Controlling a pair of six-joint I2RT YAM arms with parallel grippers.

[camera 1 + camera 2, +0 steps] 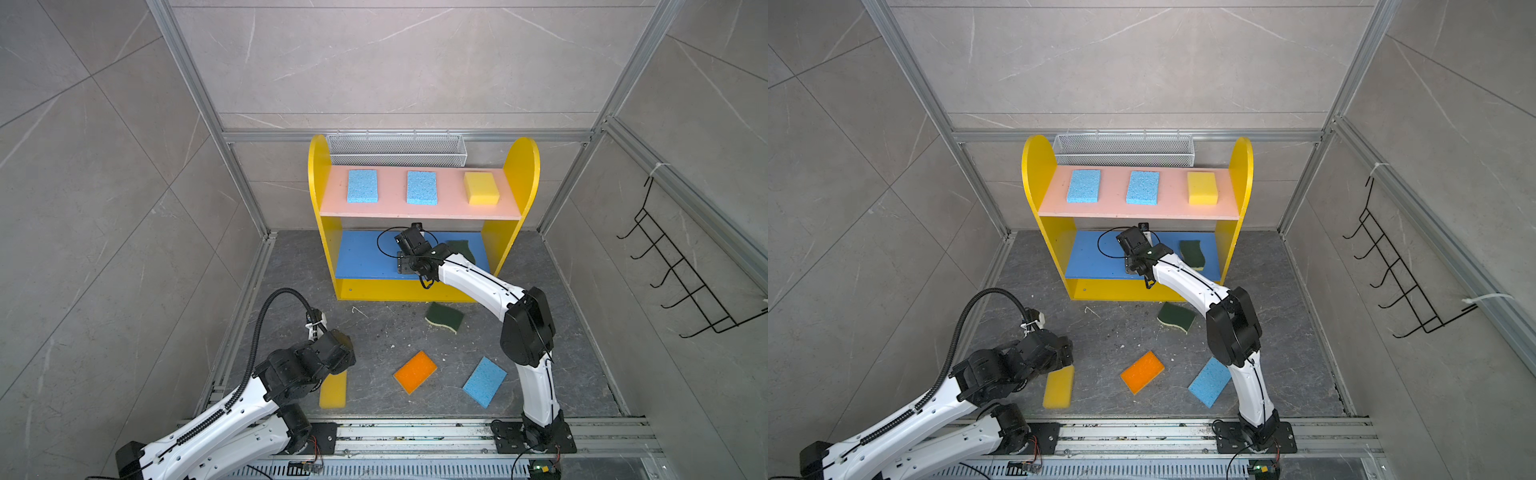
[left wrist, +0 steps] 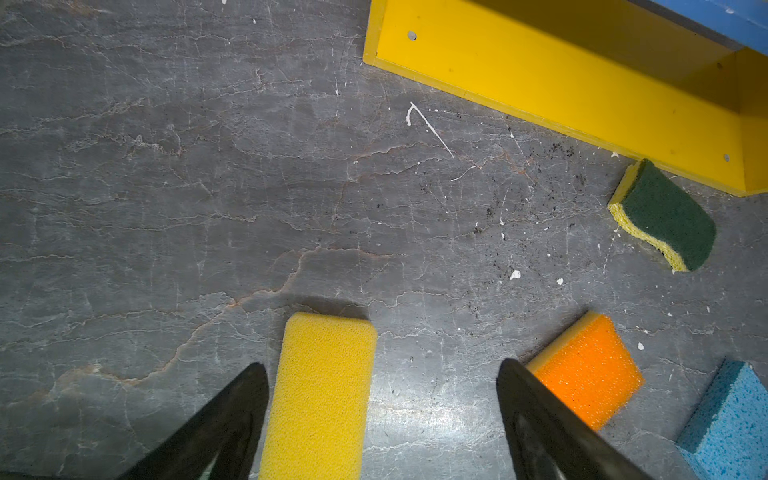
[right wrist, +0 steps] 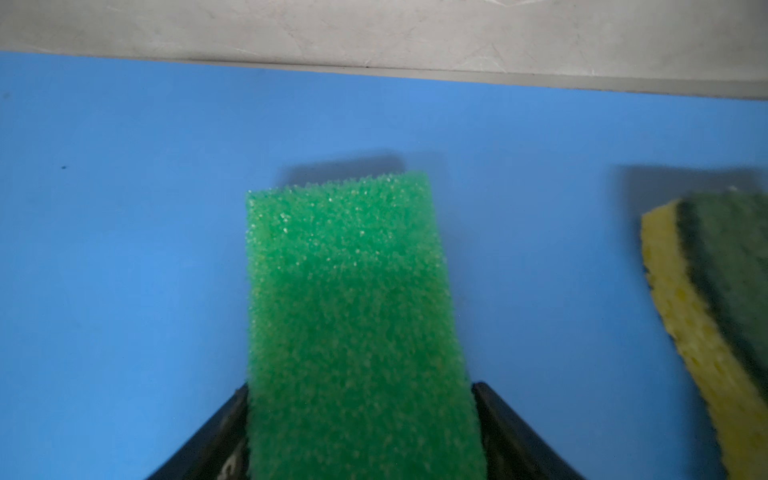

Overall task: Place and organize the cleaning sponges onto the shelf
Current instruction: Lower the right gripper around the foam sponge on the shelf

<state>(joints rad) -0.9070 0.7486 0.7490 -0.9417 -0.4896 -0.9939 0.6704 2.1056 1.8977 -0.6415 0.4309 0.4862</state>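
A small three-tier shelf [image 1: 320,178] with yellow round-topped sides is stood at the back of the dark grey stone counter [image 1: 374,332]. On its pink upper board [image 1: 390,195] three sponges are laid flat in a row, well apart: a light blue rectangular sponge [image 1: 362,185] at the left, a second light blue sponge [image 1: 422,188] in the middle and a yellow foam sponge [image 1: 481,188] at the right.

The right arm is reached in under the pink board, above the blue middle board [image 1: 1092,257]. In the right wrist view a bright green coarse-pored rectangular sponge [image 3: 353,311] is seen low over that board. The right gripper [image 3: 360,385] is closed onto it, with a black finger pressed against each long side. Whether the sponge rests on the board cannot be told. A dark-green wavy-edged sponge with a yellow underside [image 3: 723,291] is laid on the same board, apart from it. A pale mark on one finger is cut off at the picture's edge and cannot be read.

Four sponges are left on the counter before the shelf: another dark-green wavy sponge [image 1: 444,316] near the yellow base, an orange rectangular sponge [image 1: 415,372], a third light blue sponge [image 1: 484,381] and a second yellow sponge [image 1: 333,390]. The left gripper [image 2: 381,365] is held spread wide and empty over the second yellow sponge, which is seen between the fingers, just beside one.

A white wire mesh basket [image 1: 397,149] is hung behind the shelf, and a black wire hook rack [image 1: 681,270] on the right wall.
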